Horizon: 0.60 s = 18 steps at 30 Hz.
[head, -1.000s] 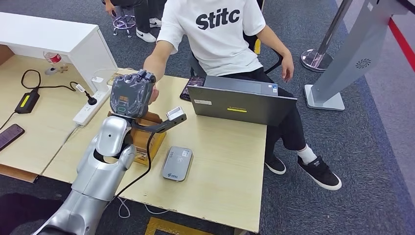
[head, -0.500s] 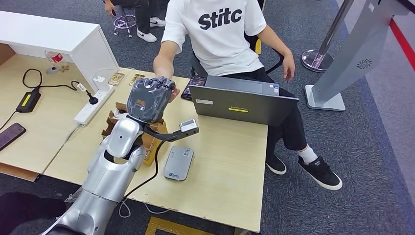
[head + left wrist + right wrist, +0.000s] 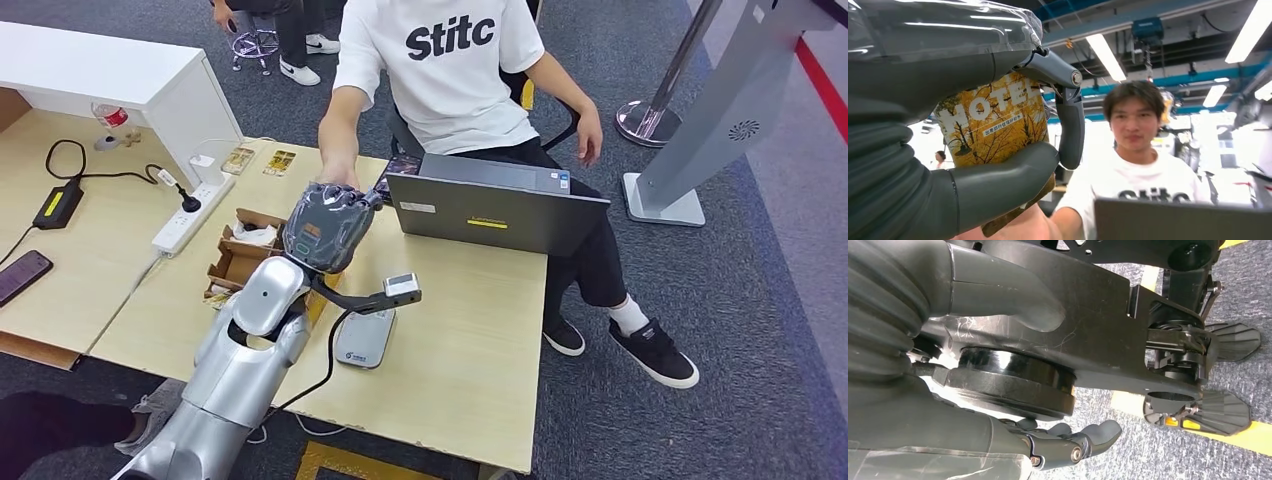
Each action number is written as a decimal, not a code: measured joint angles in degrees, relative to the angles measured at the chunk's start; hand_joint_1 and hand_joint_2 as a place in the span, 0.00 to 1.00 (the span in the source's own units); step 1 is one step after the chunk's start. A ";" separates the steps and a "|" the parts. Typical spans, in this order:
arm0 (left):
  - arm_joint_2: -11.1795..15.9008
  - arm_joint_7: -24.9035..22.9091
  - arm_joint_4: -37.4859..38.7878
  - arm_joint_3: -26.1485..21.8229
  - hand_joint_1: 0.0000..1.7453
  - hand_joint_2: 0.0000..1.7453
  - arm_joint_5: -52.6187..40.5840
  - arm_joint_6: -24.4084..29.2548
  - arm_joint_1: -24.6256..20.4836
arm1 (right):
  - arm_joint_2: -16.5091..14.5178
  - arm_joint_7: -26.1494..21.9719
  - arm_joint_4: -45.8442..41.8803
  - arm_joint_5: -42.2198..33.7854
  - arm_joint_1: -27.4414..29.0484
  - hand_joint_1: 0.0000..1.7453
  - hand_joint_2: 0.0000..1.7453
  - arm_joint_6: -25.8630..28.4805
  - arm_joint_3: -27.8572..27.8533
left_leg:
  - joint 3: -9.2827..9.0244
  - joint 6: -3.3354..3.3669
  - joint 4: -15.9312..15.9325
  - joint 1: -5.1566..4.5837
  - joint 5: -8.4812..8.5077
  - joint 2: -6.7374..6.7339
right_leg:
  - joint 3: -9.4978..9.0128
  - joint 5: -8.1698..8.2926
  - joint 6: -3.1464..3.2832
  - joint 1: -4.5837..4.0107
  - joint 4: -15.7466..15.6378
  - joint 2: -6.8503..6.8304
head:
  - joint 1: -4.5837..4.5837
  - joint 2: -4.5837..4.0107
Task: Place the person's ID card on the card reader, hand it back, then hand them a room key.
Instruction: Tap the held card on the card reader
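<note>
My left hand is raised over the table in front of the seated person. In the left wrist view it pinches a yellow room key card printed HOTEL between thumb and fingers. The person's hand is right at the card's lower edge; I cannot tell whether it grips the card. In the head view their forearm reaches to my hand. The grey card reader lies on the table beneath my forearm. My right hand hangs by my body over the floor, holding nothing.
A dark laptop stands to the right of my hand. A cardboard box sits to its left, with a power strip beyond. Two small cards lie near the far edge. A phone lies far left.
My left arm has swung right and back towards me with the key card, from over the cardboard box to in front of the laptop. The person's arm followed my hand.
</note>
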State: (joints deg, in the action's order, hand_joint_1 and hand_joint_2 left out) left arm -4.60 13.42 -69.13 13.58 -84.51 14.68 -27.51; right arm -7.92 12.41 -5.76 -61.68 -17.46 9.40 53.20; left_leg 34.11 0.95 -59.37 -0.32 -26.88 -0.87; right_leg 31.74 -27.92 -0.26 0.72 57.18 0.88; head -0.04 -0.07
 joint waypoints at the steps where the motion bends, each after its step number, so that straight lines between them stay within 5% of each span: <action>1: -0.03 0.44 0.00 0.42 1.00 1.00 0.52 -0.70 0.45 | 0.04 0.09 0.01 -0.10 -0.04 0.00 1.00 -0.08 0.00 | 0.03 0.02 0.00 0.00 0.03 0.01 | 0.03 0.02 -0.02 0.00 0.00 0.00 | -0.02 0.00; 18: 5.61 -4.29 16.23 5.26 1.00 1.00 5.83 -8.26 1.20 | 0.18 2.01 0.02 -0.28 -0.92 0.00 1.00 -0.79 1.17 | 0.44 -0.09 0.01 0.06 0.44 -0.02 | 0.49 0.40 0.03 -0.01 0.01 0.03 | -0.01 0.00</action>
State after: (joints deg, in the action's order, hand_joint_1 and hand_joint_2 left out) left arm 1.02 9.13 -52.90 18.84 -78.68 6.41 -26.31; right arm -7.74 14.41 -5.75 -61.96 -18.38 8.61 54.37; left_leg 34.55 0.86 -59.36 -0.26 -26.44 -0.89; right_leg 32.23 -27.51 -0.22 0.71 57.20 0.92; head -0.05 -0.07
